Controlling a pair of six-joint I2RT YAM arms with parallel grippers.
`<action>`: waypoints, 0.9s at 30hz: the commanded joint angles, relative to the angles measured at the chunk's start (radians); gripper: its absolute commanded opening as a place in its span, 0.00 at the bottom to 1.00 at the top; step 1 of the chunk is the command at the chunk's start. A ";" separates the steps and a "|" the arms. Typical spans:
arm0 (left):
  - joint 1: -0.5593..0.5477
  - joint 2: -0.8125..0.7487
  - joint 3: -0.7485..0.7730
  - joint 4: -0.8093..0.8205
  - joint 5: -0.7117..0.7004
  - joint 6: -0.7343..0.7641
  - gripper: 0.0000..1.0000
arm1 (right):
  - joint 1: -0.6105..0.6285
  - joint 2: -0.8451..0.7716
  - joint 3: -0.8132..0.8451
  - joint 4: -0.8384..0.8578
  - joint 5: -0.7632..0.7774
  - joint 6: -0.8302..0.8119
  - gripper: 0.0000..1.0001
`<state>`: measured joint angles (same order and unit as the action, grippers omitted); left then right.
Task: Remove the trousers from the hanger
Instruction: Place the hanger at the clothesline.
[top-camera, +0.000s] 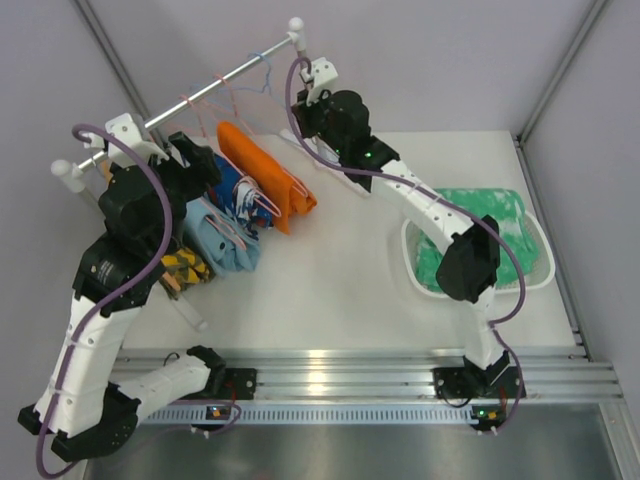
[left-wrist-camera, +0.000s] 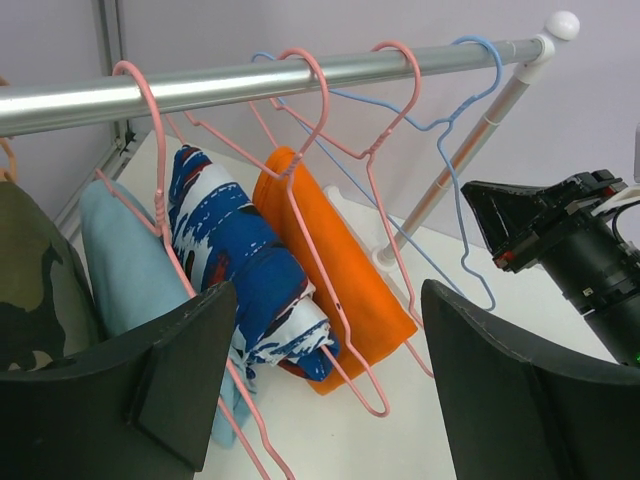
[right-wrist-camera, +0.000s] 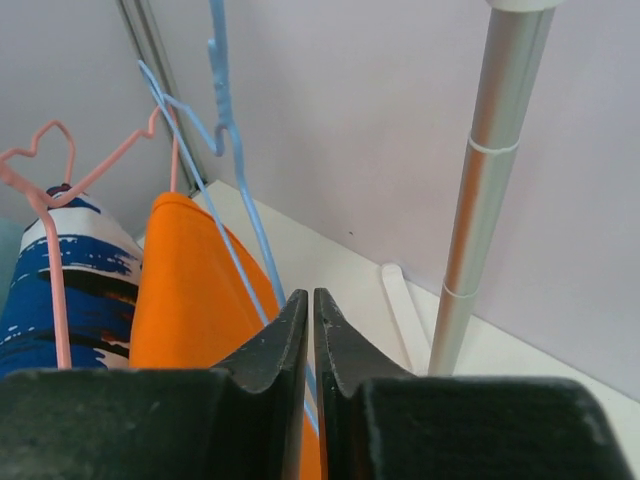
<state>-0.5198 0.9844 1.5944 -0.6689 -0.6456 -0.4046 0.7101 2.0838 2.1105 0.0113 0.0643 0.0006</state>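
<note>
Four pairs of trousers hang on pink hangers from the rail (top-camera: 215, 85): orange (top-camera: 265, 175), blue-and-white patterned (top-camera: 245, 195), light blue (top-camera: 215, 240) and camouflage (top-camera: 185, 265). A mint green pair (top-camera: 480, 240) lies in the white basket. An empty blue hanger (left-wrist-camera: 470, 120) hangs at the rail's right end. My right gripper (right-wrist-camera: 313, 300) is shut, with the blue hanger's wire (right-wrist-camera: 225, 120) running into its tips, beside the orange trousers (right-wrist-camera: 190, 280). My left gripper (left-wrist-camera: 330, 300) stands open in front of the patterned trousers (left-wrist-camera: 230, 240) and the orange trousers (left-wrist-camera: 340, 270), touching neither.
The white basket (top-camera: 545, 275) sits at the right of the table. The rail's upright post (right-wrist-camera: 490, 180) stands just right of my right gripper, with its white foot on the table. A grey wall runs close behind the rail.
</note>
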 joint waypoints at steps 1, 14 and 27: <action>0.001 -0.012 -0.007 0.000 -0.020 0.020 0.80 | -0.015 0.016 0.055 0.016 0.016 0.042 0.05; 0.003 -0.010 -0.017 0.000 -0.002 0.035 0.80 | -0.044 -0.021 0.039 -0.008 -0.011 0.073 0.47; 0.001 -0.006 -0.036 0.003 0.020 0.033 0.80 | -0.049 -0.093 0.009 0.019 -0.141 0.122 0.53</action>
<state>-0.5198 0.9844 1.5604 -0.6750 -0.6403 -0.3893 0.6491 2.0632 2.1075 -0.0074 -0.0372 0.1009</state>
